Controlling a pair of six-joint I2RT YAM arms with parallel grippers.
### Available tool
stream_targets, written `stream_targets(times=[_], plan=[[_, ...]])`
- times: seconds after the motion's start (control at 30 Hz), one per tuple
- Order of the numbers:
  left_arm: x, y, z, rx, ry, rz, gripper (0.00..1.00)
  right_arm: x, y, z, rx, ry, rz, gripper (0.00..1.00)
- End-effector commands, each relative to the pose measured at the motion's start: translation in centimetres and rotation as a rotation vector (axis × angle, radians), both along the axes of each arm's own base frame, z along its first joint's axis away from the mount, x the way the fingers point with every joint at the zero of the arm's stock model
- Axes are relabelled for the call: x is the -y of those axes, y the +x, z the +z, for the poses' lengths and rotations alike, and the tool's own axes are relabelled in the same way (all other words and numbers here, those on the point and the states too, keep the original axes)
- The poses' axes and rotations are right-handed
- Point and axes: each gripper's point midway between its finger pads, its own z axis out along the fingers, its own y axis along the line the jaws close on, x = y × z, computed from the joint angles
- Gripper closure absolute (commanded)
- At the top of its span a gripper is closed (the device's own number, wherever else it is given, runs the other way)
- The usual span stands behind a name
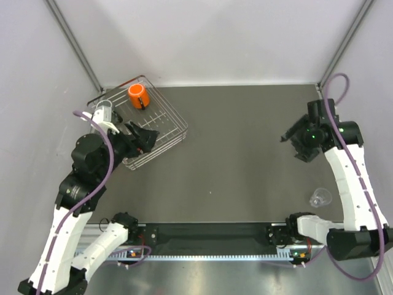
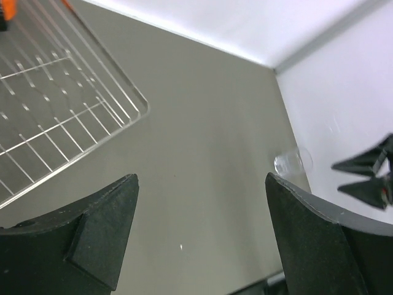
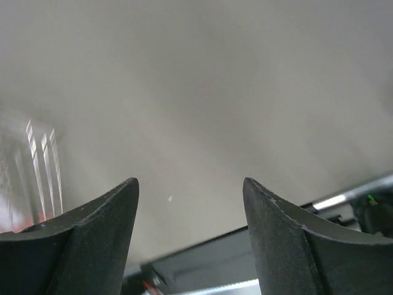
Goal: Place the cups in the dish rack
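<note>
The wire dish rack sits at the far left of the table. The orange mug stands in its far corner. A dark grey cup seems to stand at the rack's left corner, partly behind my left arm. My left gripper hovers open and empty over the rack's near right side. A clear tumbler stands on the table at the near right and shows in the left wrist view. My right gripper is open and empty above the table's right side, well beyond that tumbler.
The left wrist view shows the rack's corner, bare grey table between my left gripper's open fingers, and my right gripper far off. The right wrist view is blurred, with table under the right gripper and the black base rail.
</note>
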Motion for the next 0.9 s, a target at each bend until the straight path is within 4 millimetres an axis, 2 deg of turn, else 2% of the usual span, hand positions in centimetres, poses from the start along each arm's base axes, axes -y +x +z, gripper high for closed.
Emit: stream_targets(times=[0.0, 0.03, 0.07, 0.1, 0.17, 0.23, 0.3, 0.43, 0.53, 0.67, 0.87], plan=[[1.3, -2.6, -0.4, 0.035, 0.066, -0.164, 0.1, 5.7, -2.4, 0.2, 0.042, -0.053, -0.324, 0.32], [1.5, -3.2, -0.3, 0.057, 0.089, -0.2, 0.1, 7.0, -3.2, -1.0, 0.007, -0.058, -0.384, 0.33], [1.4, -3.7, -0.2, 0.078, 0.102, -0.211, 0.1, 8.8, -4.1, -1.3, 0.003, -0.056, -0.476, 0.33], [1.2, -3.9, -0.2, 0.097, 0.133, -0.22, 0.09, 9.6, -5.3, -2.7, -0.053, -0.061, -0.524, 0.33], [0.7, -4.1, 0.0, 0.116, 0.167, -0.208, 0.08, 11.2, -6.7, -3.9, -0.101, -0.014, -0.648, 0.34], [0.0, -4.3, -0.5, 0.113, 0.208, -0.189, 0.07, 11.9, -7.5, -5.7, -0.147, 0.046, -0.721, 0.36], [-0.5, -4.5, -0.6, 0.131, 0.236, -0.18, 0.07, 12.6, -8.1, -6.7, -0.174, 0.056, -0.765, 0.36], [-1.1, -5.3, -1.1, 0.154, 0.282, -0.181, 0.06, 15.0, -8.9, -8.5, -0.224, 0.032, -0.823, 0.36], [-1.7, -5.5, -1.8, 0.138, 0.32, -0.165, 0.05, 16.7, -9.1, -9.0, -0.252, 0.003, -0.843, 0.36], [-1.6, -5.3, -2.3, 0.133, 0.335, -0.174, 0.05, 18.6, -8.2, -9.5, -0.247, -0.014, -0.842, 0.36], [-1.4, -4.4, -2.4, 0.142, 0.365, -0.172, 0.05, 18.6, -8.1, -11.1, -0.287, 0.024, -0.862, 0.37]])
